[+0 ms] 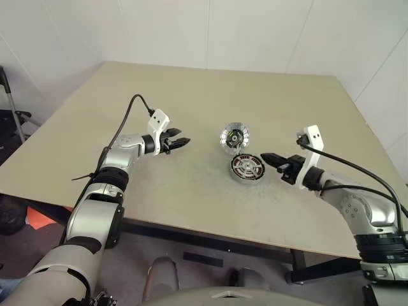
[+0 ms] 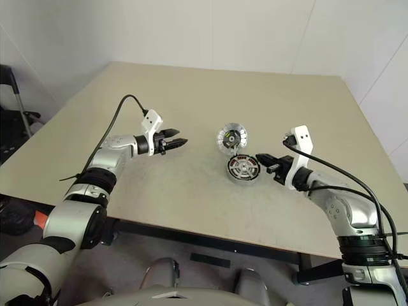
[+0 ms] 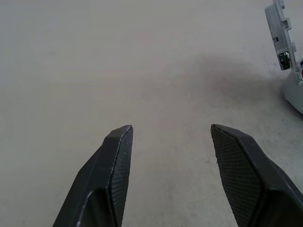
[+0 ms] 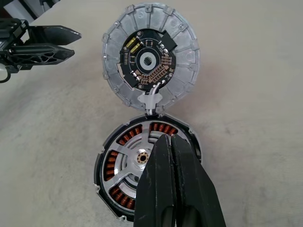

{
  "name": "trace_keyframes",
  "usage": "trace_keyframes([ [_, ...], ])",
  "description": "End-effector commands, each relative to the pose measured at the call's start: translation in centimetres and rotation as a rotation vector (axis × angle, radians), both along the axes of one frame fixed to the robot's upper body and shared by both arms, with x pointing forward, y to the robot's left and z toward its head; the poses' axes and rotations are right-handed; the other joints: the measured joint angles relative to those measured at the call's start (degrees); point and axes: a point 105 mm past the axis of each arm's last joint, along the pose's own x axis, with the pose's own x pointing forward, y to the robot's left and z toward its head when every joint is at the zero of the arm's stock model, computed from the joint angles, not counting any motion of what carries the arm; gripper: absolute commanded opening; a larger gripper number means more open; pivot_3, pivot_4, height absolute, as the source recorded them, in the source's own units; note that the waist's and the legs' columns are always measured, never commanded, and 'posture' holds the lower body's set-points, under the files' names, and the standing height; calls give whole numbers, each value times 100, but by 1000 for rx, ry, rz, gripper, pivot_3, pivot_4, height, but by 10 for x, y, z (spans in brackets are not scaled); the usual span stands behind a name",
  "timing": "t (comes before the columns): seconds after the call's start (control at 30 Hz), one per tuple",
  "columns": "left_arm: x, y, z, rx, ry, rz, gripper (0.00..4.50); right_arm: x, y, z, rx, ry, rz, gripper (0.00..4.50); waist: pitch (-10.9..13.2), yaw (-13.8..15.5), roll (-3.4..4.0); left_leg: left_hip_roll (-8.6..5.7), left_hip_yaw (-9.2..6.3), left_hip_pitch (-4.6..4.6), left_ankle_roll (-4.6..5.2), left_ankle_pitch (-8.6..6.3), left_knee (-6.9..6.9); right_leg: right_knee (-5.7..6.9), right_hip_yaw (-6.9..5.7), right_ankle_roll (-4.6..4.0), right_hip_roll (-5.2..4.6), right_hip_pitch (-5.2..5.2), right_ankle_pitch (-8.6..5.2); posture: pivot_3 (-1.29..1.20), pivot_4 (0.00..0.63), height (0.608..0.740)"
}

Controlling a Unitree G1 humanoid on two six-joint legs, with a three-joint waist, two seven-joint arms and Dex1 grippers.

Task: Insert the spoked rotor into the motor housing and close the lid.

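While left gripper (image 1: 183, 142) hangs apart, right gripper (image 4: 171, 142) pressed together over motor housing (image 4: 120, 163); lid (image 4: 187, 56) beside.

left arm: reaches forward over the table, forearm angled inward toward the middle
left gripper (image 1: 180, 143): points inward and slightly down, hangs above the table, fingers (image 3: 111, 170) spread with a clear gap, nothing between them
right arm: elbow out to the side, forearm angled inward
right gripper (image 4: 171, 142): points inward and slightly down, low over the table, both fingers (image 4: 191, 189) pressed flat together, nothing clamped
spacing: the two grippers face each other, well apart
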Motion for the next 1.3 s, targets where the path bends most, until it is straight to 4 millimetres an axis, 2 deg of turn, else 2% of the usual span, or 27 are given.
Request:
trace_keyframes([
  [0.03,3,2,15,-5,-55,3,2772,-3,3,5,-14,-10,9,8,0,1,0,0,0,0,0,0,0,0,0,0,0,1,0,0,0,740],
  [0.13,3,1,13,-6,-53,0,2772,-4,-4,-5,-15,35,-27,8,0,1,0,0,0,1,0,0,0,-1,0,0,0,3,0,0,0,740],
  [0.27,2,0,13,-13,-51,1,2772,-4,-35,-31,-82,126,-137,8,-1,0,-1,-1,0,1,0,0,1,-1,1,-1,-1,3,0,0,0,740],
  [0.4,2,3,10,-13,-44,11,2772,-3,-45,-39,-97,124,-145,8,-3,-2,-4,-1,0,27,0,0,1,-2,0,-1,-2,29,0,0,0,740],
  [0.57,2,3,9,-13,-42,13,2772,6,-33,-14,-29,24,-103,8,-3,-24,-4,3,1,27,0,-1,1,-1,0,-2,1,25,0,0,0,740],
  [0.67,2,0,10,-17,-42,11,2772,9,-18,11,6,-64,-47,8,-3,-19,-4,2,1,27,0,-1,1,0,0,-2,1,24,0,0,0,740],
  [0.73,2,0,10,-19,-42,9,2772,11,26,11,28,-112,-6,8,-4,-25,-5,3,2,29,0,0,0,1,1,-2,2,24,1,0,0,740],
  [0.8,2,0,9,-19,-42,8,2772,12,54,18,56,-141,25,8,-5,-71,-5,15,1,36,-4,2,-3,7,-1,-3,13,22,0,0,0,740],
  [0.9,2,0,9,-19,-41,8,2772,17,67,21,58,-131,49,8,-5,-73,-4,6,0,31,-7,4,-5,10,0,-4,7,19,0,0,0,740],
  [0.97,2,0,9,-18,-42,8,2772,22,79,15,43,-104,71,8,-4,-56,-6,-8,0,25,-5,2,0,5,5,-6,-3,22,1,0,0,740],
  [1.03,2,0,10,-19,-44,8,2772,28,85,5,31,-74,65,8,-5,-66,-7,-13,1,30,-4,2,0,4,10,-6,-4,25,2,0,0,740],
  [1.13,2,1,10,-21,-47,14,2772,35,81,-7,22,-38,29,8,-5,-63,-7,3,-2,33,-7,3,-3,6,2,-6,3,26,2,0,0,740],
  [1.3,0,8,6,-18,-41,30,2772,27,74,-4,32,-49,35,8,-5,-98,-7,2,-2,20,-4,1,-5,-2,3,-6,6,16,2,0,0,740],
])
